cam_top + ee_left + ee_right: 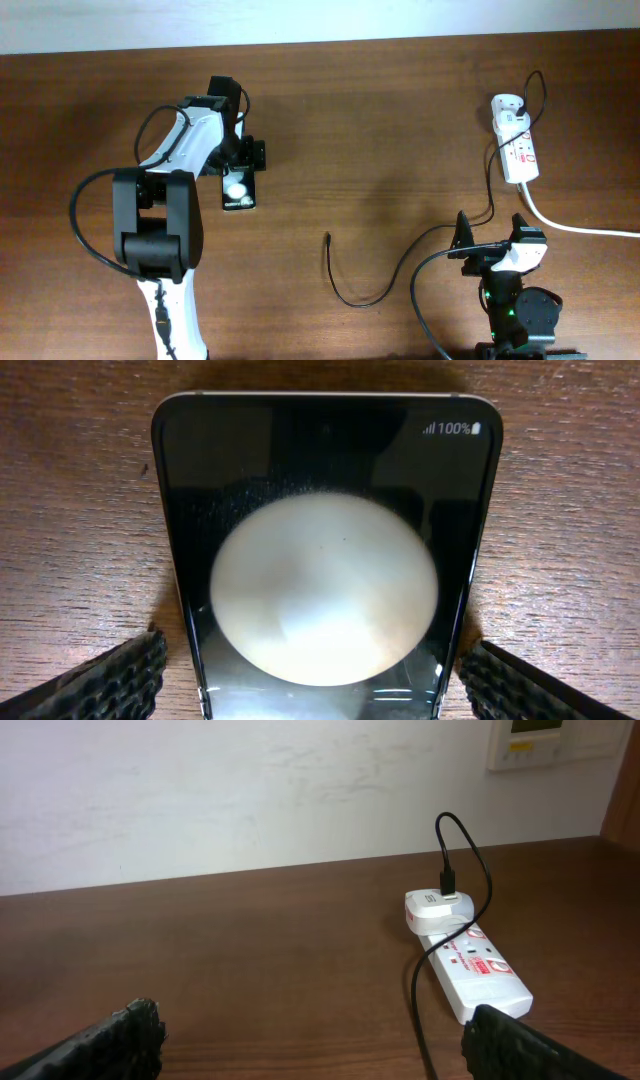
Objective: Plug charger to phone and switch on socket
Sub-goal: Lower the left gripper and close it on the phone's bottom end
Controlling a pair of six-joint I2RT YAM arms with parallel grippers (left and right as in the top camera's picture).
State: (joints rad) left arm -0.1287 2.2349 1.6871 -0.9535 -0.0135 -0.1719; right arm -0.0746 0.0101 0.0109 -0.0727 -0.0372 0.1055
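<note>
The phone (238, 190) lies flat on the wooden table at the left, its dark face showing a big white circle. In the left wrist view the phone (325, 510) fills the middle of the frame. My left gripper (240, 166) (320, 680) is open, its fingers straddling the phone's near end with small gaps on both sides. The socket (519, 145) (482, 972) lies at the far right with the white adapter (506, 105) (434, 910) plugged in. The charger cable (400, 268) (416, 1010) loops across the table to a free tip (328, 238). My right gripper (490, 238) (315, 1032) is open and empty, short of the socket.
The socket's thick white cord (580, 228) runs off to the right edge. A pale wall stands behind the table's far edge (250, 790). My left arm's body (160, 215) stands over the left side of the table.
</note>
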